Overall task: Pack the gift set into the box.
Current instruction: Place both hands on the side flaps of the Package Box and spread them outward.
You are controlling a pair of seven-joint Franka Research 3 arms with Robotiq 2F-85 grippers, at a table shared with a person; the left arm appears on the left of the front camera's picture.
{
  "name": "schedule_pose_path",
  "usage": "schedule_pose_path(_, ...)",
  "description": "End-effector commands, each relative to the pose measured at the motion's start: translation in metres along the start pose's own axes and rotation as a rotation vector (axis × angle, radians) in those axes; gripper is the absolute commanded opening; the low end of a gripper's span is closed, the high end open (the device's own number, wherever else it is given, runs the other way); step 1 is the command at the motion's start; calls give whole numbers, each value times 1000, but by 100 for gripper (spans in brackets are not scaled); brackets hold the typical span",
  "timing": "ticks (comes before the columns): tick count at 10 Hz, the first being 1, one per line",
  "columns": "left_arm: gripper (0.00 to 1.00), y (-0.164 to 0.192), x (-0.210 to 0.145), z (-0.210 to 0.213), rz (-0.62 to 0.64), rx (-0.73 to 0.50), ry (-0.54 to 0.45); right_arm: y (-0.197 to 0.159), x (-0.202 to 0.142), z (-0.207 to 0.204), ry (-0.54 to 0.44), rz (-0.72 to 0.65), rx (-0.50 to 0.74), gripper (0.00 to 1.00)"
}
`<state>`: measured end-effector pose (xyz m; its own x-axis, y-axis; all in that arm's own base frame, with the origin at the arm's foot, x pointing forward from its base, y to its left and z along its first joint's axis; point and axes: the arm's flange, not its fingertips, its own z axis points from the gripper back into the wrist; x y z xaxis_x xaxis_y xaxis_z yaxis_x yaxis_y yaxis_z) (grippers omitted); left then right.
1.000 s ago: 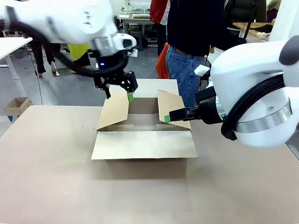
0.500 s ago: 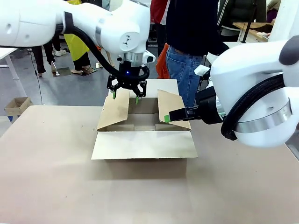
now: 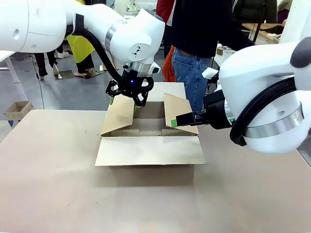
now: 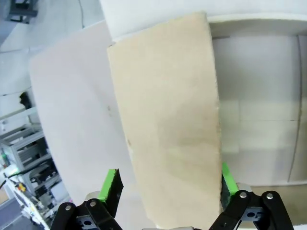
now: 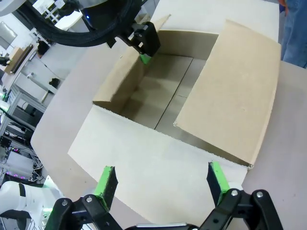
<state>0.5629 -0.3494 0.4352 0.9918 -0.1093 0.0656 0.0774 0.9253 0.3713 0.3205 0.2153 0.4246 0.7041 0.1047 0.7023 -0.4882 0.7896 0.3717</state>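
Observation:
The box (image 3: 146,174) stands open mid-table, and its inside (image 5: 165,91) is bare cardboard. The gift set is out of view. My left gripper (image 3: 124,100) hangs over the raised left flap (image 3: 119,116), open. In the left wrist view that flap (image 4: 168,120) stands between the green pads (image 4: 111,184) of the gripper (image 4: 169,183), with a gap on the left side only. My right gripper (image 3: 175,121) is at the near edge of the right flap (image 3: 180,109). It is open (image 5: 161,181) above the box's front corner, holding nothing.
A person in a dark top and jeans (image 3: 194,73) stands at the far side behind the box. The near flap (image 3: 150,150) lies flat toward me. A small cardboard box (image 3: 18,109) sits on the floor at left. Bare tabletop (image 3: 48,184) surrounds the box.
My left arm has swung in over the box, and its gripper has turned and settled astride the top of the left flap. The right arm and the box have not moved.

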Motion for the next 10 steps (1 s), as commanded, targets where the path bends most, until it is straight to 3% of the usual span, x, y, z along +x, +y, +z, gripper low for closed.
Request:
schedule_pose_path(1,100,11,-16,3,25,76,-23,4,4,3,-1,-19,-18,100)
schedule_pose_path(3,100,24,-24,13,34,73,-45,4,4,3,-1,-19,-18,100)
schedule_pose_path(6,100,72,-36,23,121,50,-89,4,4,3,-1,-19,-18,100)
schedule_pose_path(7,100,93,-37,18,98,-5,-81,4,4,3,-1,-19,-18,100)
schedule_pose_path(10,100,161,-38,-8,190,-173,-30,4,4,3,-1,-19,-18,100)
